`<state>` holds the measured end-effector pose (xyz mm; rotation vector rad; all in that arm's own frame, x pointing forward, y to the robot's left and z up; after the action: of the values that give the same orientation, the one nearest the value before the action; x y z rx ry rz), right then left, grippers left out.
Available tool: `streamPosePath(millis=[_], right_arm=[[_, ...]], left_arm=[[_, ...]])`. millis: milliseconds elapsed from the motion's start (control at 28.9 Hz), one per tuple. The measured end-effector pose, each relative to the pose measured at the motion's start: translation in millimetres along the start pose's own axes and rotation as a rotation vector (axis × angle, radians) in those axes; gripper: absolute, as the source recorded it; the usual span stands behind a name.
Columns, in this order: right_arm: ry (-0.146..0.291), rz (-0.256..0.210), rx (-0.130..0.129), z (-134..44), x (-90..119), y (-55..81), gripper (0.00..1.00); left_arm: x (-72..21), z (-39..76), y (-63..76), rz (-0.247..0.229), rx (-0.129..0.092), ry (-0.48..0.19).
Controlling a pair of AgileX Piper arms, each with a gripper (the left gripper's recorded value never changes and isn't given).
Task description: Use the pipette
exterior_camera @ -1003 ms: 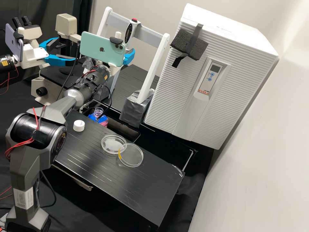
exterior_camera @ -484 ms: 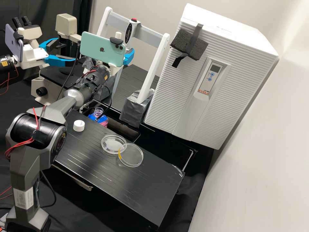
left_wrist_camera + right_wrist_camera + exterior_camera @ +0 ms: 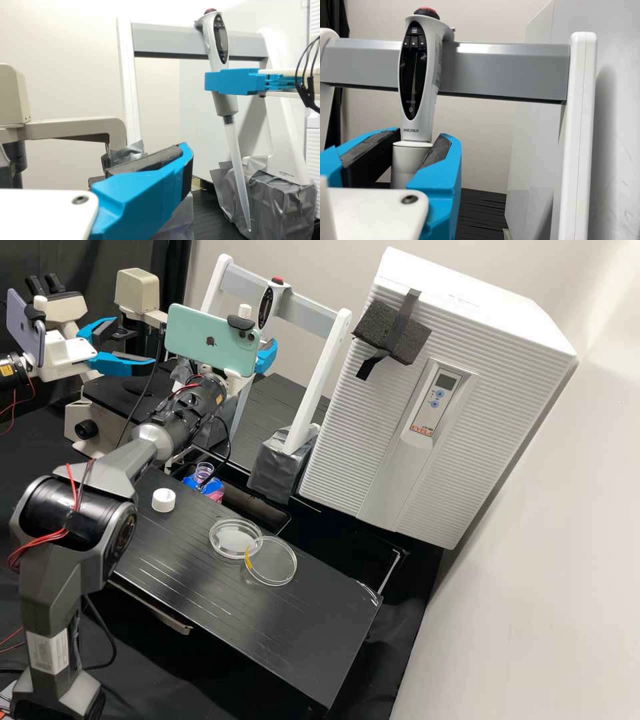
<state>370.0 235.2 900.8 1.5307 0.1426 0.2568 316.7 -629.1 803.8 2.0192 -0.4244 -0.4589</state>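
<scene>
Over at bench's left rear: empty, wide-spread left gripper (image 3: 127,343). Beyond: right gripper (image 3: 412,150) clamped on white red-capped electronic pipette (image 3: 420,75), hung on grey stand crossbar (image 3: 505,70). Probably light, rigid, smooth; grip best on lower barrel, sparing slender clear tip (image 3: 238,180).

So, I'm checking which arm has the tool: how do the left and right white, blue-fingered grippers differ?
The right gripper sits around the white electronic pipette hanging on the grey-barred stand; the left gripper holds nothing. The right gripper's fingers are shut on the pipette's body; the left gripper's are spread open. Both have blue fingers with black pads.
</scene>
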Motion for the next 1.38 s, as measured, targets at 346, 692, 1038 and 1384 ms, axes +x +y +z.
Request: streamPosePath(millis=[346, 692, 1038, 1384], right_arm=[[0.008, 0.029, 0.039, -10.1, -2.5, 14.0, 0.00], [0.061, 0.120, 0.044, -20.0, -23.7, 23.8, 0.00], [0.057, 0.108, 0.093, -13.2, -57.0, -11.1, 0.00], [0.038, 0.157, 0.081, -3.7, -75.7, -31.9, 0.00]], left_arm=[[0.0, 0.1, 0.3, 0.004, -0.008, -0.001], [-3.1, -0.3, -5.5, -0.018, -0.041, -0.005], [-10.0, 5.7, -19.3, -0.076, -0.019, -0.049], [-28.5, 11.5, -48.0, -0.207, -0.052, -0.118]])
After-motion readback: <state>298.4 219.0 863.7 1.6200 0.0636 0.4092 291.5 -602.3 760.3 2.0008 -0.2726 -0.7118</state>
